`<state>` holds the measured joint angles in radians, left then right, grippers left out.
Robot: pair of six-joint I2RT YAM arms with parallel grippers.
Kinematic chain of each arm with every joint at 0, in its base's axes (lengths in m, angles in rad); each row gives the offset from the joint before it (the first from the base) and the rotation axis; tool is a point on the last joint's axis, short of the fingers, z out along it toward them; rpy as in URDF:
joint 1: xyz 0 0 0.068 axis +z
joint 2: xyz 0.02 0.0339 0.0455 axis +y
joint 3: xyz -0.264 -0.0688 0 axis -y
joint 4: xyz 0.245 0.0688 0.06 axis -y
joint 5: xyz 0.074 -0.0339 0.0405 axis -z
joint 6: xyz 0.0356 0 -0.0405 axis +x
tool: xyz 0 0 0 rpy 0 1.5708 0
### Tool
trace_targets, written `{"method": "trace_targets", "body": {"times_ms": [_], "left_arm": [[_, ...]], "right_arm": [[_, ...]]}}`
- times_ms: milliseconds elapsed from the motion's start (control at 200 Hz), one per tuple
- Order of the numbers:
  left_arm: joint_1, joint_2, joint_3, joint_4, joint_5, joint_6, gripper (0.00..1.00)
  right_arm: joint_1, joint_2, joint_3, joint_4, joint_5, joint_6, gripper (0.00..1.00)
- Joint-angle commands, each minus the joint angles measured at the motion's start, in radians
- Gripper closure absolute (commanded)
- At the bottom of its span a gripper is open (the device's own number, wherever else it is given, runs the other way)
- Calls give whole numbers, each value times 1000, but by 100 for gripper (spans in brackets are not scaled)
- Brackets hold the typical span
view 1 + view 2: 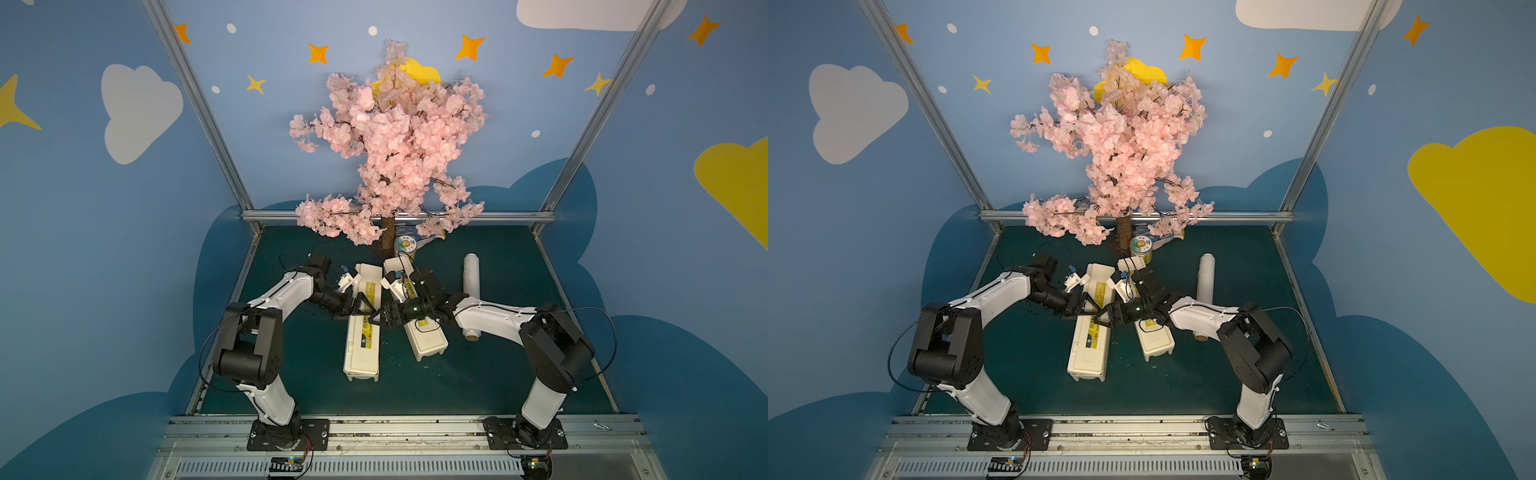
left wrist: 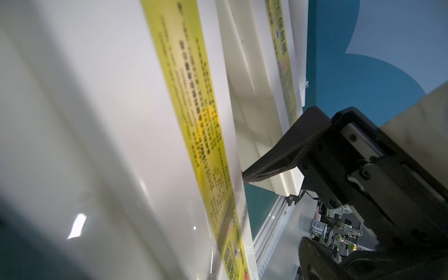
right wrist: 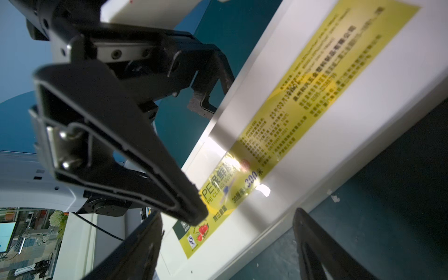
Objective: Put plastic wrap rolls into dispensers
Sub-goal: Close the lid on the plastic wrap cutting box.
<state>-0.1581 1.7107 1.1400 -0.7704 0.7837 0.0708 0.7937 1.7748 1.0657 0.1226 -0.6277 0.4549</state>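
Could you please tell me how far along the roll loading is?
Done, apparently: one dispenser lies closed, its contents hidden. In hand: nothing; left gripper and right gripper hang open above it. Left: one roll lies on the mat beside the other dispenser.

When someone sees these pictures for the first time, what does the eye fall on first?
The tall pink blossom tree at the back of the table stands out first. In front of it, the open left gripper and the open right gripper meet over the left dispenser, with the right dispenser close beside it. A white plastic wrap roll lies alone further right.
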Motion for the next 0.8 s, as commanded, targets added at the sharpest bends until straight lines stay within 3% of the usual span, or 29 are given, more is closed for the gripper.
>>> {"method": "trace_targets", "body": {"times_ms": [0,240,486,796], "left_arm": [[-18,14,10,-36,-76,-3,6],[-11,-8,7,-70,-222,-35,14],[-3,-54,21,-67,-188,-66,16],[-1,-45,23,-88,-280,-65,33]], "right_arm": [[-6,-8,-15,-41,31,-9,16],[-5,13,15,-84,38,-10,20],[-7,24,30,-100,48,-14,22],[-25,54,69,-90,42,28,21]]}}
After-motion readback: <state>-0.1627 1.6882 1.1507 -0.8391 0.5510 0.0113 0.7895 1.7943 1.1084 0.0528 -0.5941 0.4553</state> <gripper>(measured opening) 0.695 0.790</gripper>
